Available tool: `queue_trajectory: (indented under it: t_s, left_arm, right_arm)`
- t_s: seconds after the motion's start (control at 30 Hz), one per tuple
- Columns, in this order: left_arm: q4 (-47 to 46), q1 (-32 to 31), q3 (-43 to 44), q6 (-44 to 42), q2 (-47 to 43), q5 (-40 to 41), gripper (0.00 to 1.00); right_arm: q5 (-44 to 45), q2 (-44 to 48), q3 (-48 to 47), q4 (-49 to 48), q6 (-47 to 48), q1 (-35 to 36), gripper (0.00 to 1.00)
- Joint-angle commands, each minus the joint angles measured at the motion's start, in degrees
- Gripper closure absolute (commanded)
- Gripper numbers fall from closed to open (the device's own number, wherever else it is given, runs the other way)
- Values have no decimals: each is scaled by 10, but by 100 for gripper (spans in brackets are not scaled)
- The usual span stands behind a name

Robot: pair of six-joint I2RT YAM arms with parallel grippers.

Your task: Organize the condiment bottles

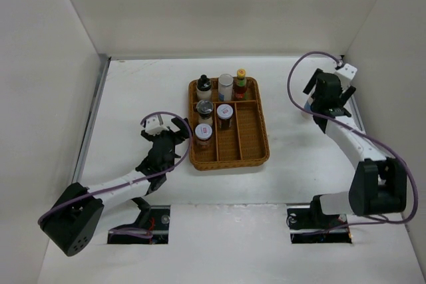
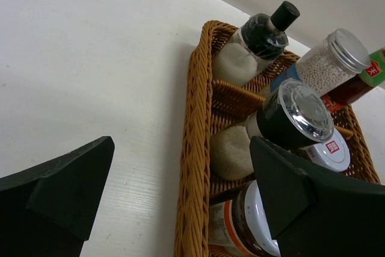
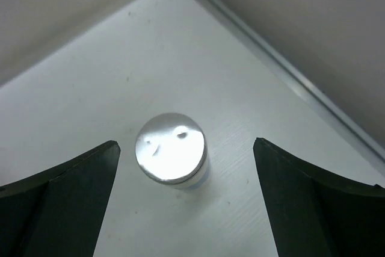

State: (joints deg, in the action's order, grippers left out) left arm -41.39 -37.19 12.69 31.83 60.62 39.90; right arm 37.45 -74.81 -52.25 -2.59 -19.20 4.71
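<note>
Six condiment bottles stand in the wicker tray point(image 1: 259, 131): a black-capped one point(image 1: 204, 84), a silver-lidded jar point(image 1: 225, 84), a slim red yellow-capped one point(image 1: 240, 82), a grey-lidded jar point(image 1: 204, 108) and two white-capped ones point(image 1: 225, 114) point(image 1: 203, 134). My left gripper point(image 1: 181, 141) is open beside the tray's left rim point(image 2: 195, 167), with nothing between its fingers. One finger point(image 2: 301, 197) hangs over the orange-labelled jar point(image 2: 240, 224). My right gripper point(image 1: 331, 106) is open at the far right. A shiny-lidded bottle point(image 3: 172, 148) stands upright on the table between its fingers, touching neither.
The white side wall and its metal strip point(image 3: 301, 82) run close behind the right gripper. The tray's right compartment point(image 1: 249, 128) holds nothing. Cables loop over both arms.
</note>
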Motion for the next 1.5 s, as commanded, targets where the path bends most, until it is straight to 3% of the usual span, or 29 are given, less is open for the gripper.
queue_trajectory:
  t_s: [0.0, 0.23, 0.4, 0.47, 0.53, 0.7, 0.9, 1.3, 1.37, 1.47]
  left_arm:
    - [-26, -3, 8, 8, -2, -12, 0]
    - [-27, -6, 12, 12, 8, -23, 0]
    - [-34, -5, 8, 13, 8, -18, 0]
    - [-34, 2, 5, 13, 3, -11, 0]
    - [-34, 6, 1, 14, 2, 7, 0]
    - [-34, 16, -2, 16, 4, 40, 0]
    - [-30, 43, -8, 19, -2, 40, 0]
    - [31, 62, 19, 47, 13, 22, 0]
    - [50, 62, 29, 53, 16, 21, 0]
    - [88, 57, 54, 58, 33, 26, 0]
  right_arm:
    - [-90, -46, -43, 30, 21, -15, 0]
    - [-126, -120, -66, 9, 7, -60, 0]
    - [-123, -115, -58, -36, 14, -35, 41]
    - [-95, -70, -44, -59, 19, -8, 48]
    - [-64, -21, -42, -65, 30, 32, 49]
    - [-56, 44, -52, -69, 50, 166, 49]
    - [-78, 9, -64, -101, 53, 291, 48]
    - [-53, -135, -46, -166, 71, 346, 46]
    - [-39, -152, -41, -179, 82, 357, 38]
    - [-31, -157, -33, -186, 80, 368, 14]
